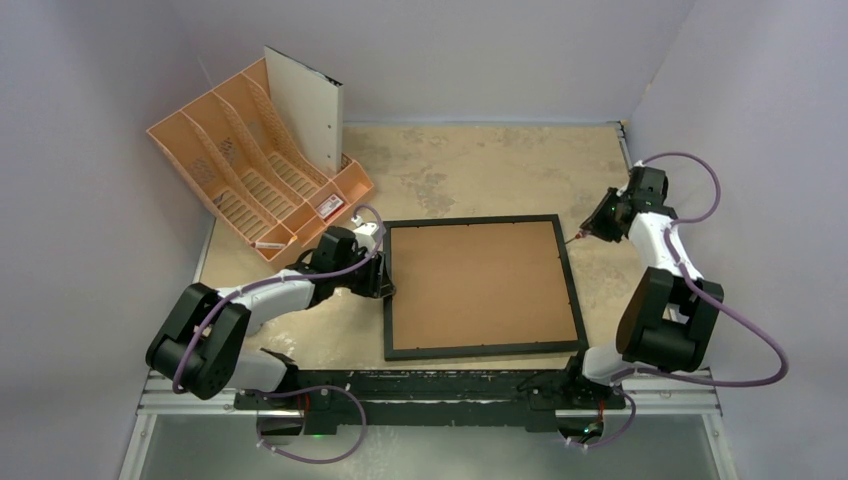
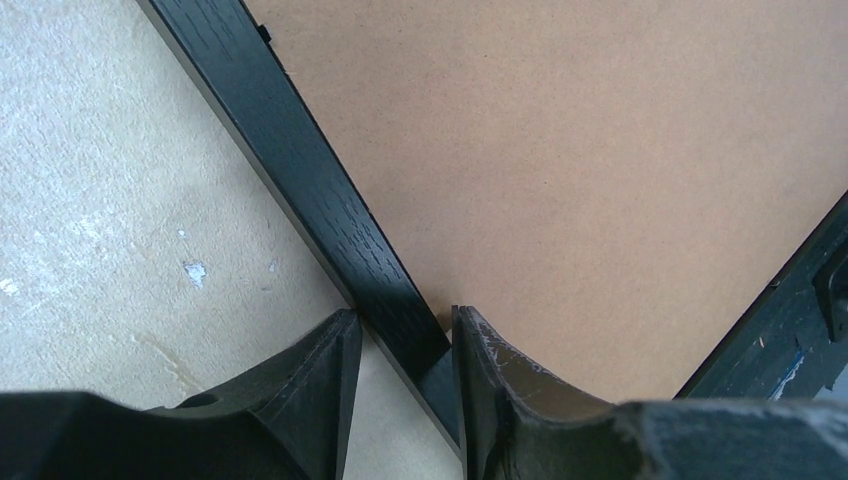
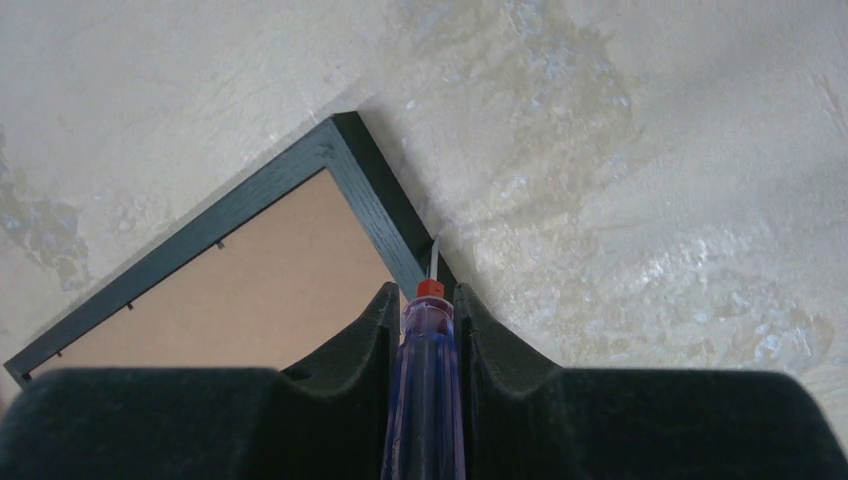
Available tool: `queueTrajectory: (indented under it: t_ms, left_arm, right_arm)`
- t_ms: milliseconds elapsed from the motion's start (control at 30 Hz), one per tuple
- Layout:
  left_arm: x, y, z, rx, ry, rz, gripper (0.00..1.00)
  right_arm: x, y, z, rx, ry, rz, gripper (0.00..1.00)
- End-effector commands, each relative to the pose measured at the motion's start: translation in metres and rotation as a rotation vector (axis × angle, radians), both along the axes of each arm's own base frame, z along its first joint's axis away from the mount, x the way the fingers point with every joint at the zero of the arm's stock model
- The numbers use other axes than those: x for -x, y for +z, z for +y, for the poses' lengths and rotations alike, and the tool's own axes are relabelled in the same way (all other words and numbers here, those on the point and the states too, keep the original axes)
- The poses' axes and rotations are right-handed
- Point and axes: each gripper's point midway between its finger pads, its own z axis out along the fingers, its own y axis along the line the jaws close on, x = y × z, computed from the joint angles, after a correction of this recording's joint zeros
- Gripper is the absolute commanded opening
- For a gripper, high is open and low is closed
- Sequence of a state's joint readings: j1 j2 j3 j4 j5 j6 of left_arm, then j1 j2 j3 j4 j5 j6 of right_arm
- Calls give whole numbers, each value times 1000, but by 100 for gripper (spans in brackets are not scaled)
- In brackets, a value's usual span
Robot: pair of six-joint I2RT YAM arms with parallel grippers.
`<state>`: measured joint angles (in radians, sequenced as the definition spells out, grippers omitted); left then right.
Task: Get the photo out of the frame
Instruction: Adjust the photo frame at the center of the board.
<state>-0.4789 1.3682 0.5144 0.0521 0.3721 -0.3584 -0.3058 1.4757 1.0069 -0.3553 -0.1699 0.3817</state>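
The left fingers (image 2: 340,352) sit astride the left rail of the frame (image 1: 572,280), one on the outer side over the worktop (image 1: 480,170) and one on the inner side over the brown backing board (image 1: 480,285). A thin strip of background shows on either side of the rail, so I cannot tell whether they pinch it or merely bracket it. The right fingers (image 3: 375,330) are clenched on one screwdriver (image 3: 425,400) with a clear purple handle and a red collar. Its thin metal tip lies just beside the outer edge of the frame's right rail, near the far right corner. There is one frame, black and thin, lying flat in the middle of the top view with its back upward. The single backing board fills it. Small black clips (image 3: 220,243) show along the inner edge of a rail in the right wrist view. The photo is hidden, so its place cannot be seen. The frame lies between the two sets of fingers, the left set at the middle of its left side and the right set at its upper right. In the upper left of the top view stands one orange file organiser (image 1: 240,170), well apart from the frame, with one white sheet (image 1: 305,105) upright in its end slot.
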Motion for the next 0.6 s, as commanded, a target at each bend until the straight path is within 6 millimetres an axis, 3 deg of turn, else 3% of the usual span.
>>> queueTrajectory:
  t_ms: [0,367,567]
  left_arm:
    - [-1,24,-17,101,-39,-24,40]
    - [24,37,-23,217,-35,35,44]
    - [41,38,-21,266,-21,66,45]
  right_arm:
    - [-19,18,31,-45,139,-40,0]
    - [-44,16,85,-81,313,-16,0]
    - [-63,19,97,-102,373,-13,0]
